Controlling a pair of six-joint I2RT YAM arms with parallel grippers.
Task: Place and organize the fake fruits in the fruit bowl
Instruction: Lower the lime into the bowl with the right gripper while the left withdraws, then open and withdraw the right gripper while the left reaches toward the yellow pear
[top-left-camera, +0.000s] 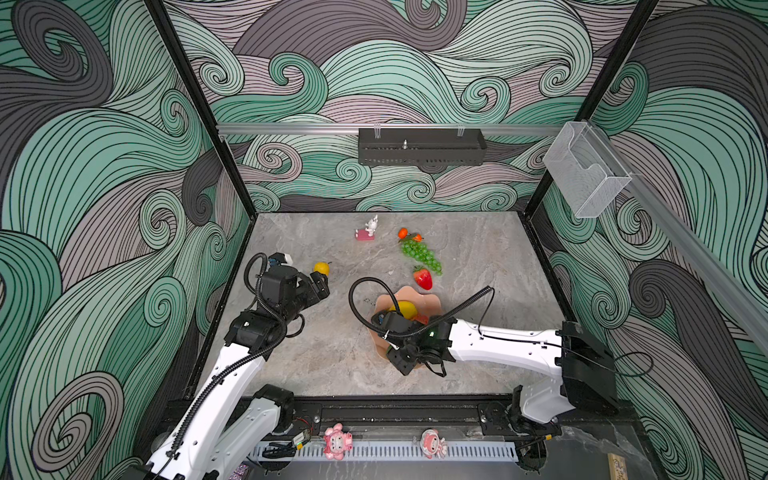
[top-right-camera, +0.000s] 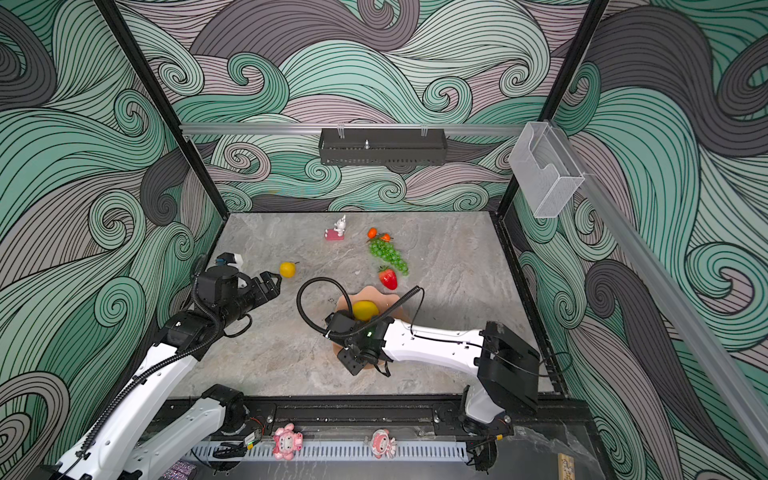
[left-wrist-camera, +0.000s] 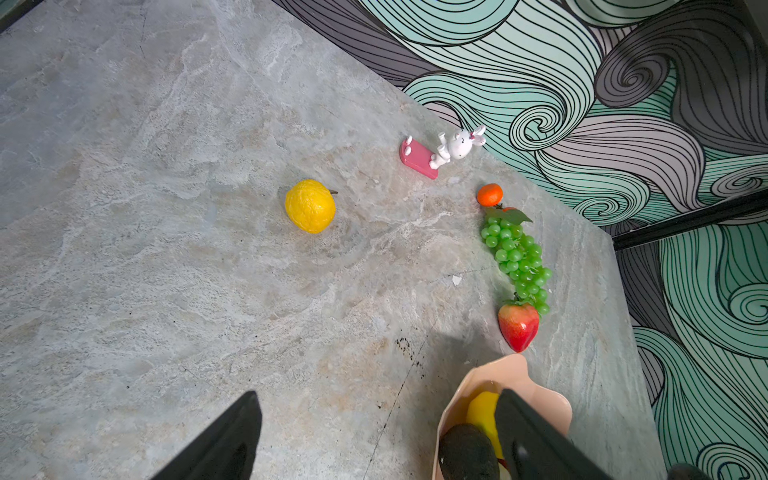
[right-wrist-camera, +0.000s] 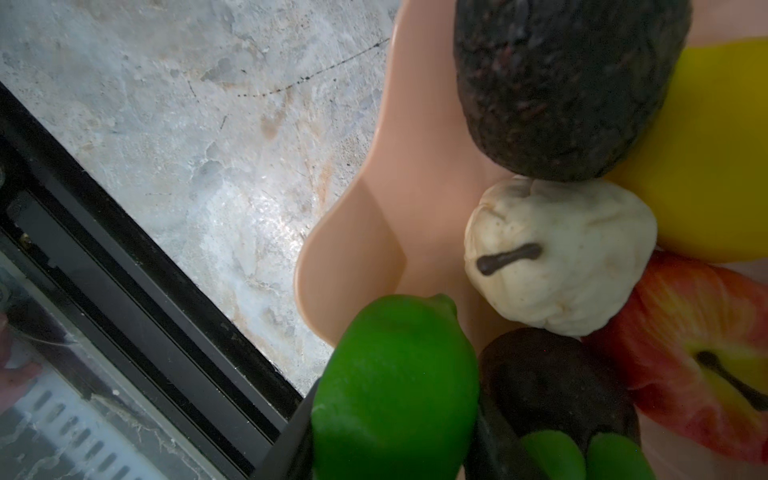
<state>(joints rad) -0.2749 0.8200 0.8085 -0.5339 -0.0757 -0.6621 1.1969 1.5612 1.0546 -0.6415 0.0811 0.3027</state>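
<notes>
Lime (right-wrist-camera: 395, 386), glossy green (pointed tip), gripped by right fingers (right-wrist-camera: 291, 444) over salmon scalloped bowl (right-wrist-camera: 374, 232); left fingers (left-wrist-camera: 232, 440) spread wide.

Fruit bowl (top-left-camera: 426, 300) mostly hidden under right arm (top-left-camera: 498, 341); apple (right-wrist-camera: 673, 320) cut by edge.

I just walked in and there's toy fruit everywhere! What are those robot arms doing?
They're tidying toy fruit into the pink fruit bowl. The right fingers are closed on a lime at the bowl's edge, where an avocado, a cream fruit, an apple and a yellow fruit already sit. The left fingers are open, pointed at a lemon on the table. The grapes, strawberry and small oranges wait there too.
</notes>
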